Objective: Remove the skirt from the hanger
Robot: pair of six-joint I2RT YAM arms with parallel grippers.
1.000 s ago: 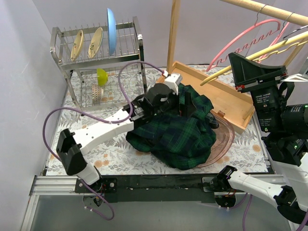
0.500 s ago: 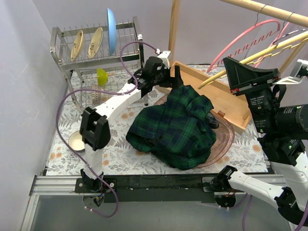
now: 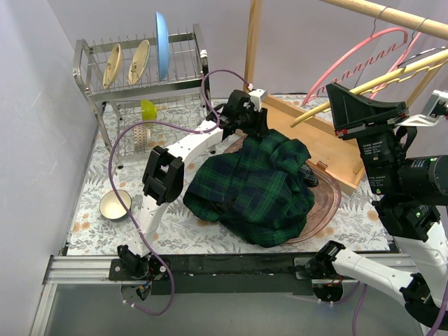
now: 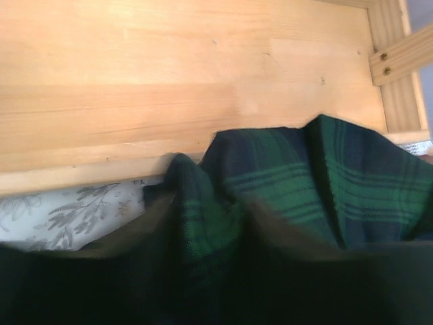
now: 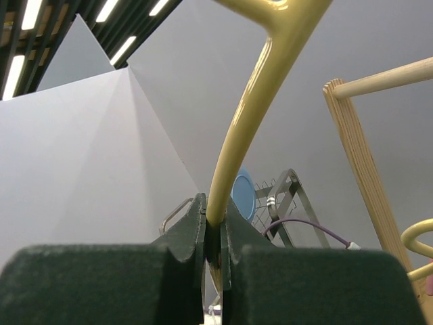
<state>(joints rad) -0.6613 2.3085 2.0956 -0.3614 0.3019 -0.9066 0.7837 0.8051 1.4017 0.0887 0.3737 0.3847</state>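
Observation:
The skirt (image 3: 252, 189), dark green plaid, lies in a heap on the table, off the hanger. My left gripper (image 3: 256, 130) reaches to its far edge beside the wooden tray. In the left wrist view a raised fold of the skirt (image 4: 352, 176) sits pinched between the dark, blurred jaws of the left gripper (image 4: 206, 237). My right gripper (image 3: 350, 98) is held high at the right, shut on the yellow hanger (image 3: 406, 66). The right wrist view shows the hanger's arm (image 5: 264, 88) running up out of the closed right gripper (image 5: 213, 223).
A wooden tray (image 3: 322, 140) lies behind the skirt, and a pinkish plate (image 3: 329, 203) under it. A pink hanger (image 3: 364, 49) hangs from the wooden rod (image 3: 392, 15). The dish rack (image 3: 140, 63) with plates stands far left. A small bowl (image 3: 114, 204) sits near left.
My left arm swung from over the heap to the skirt's far edge by the tray, and its jaws closed from wide onto a fold. The right arm has held still.

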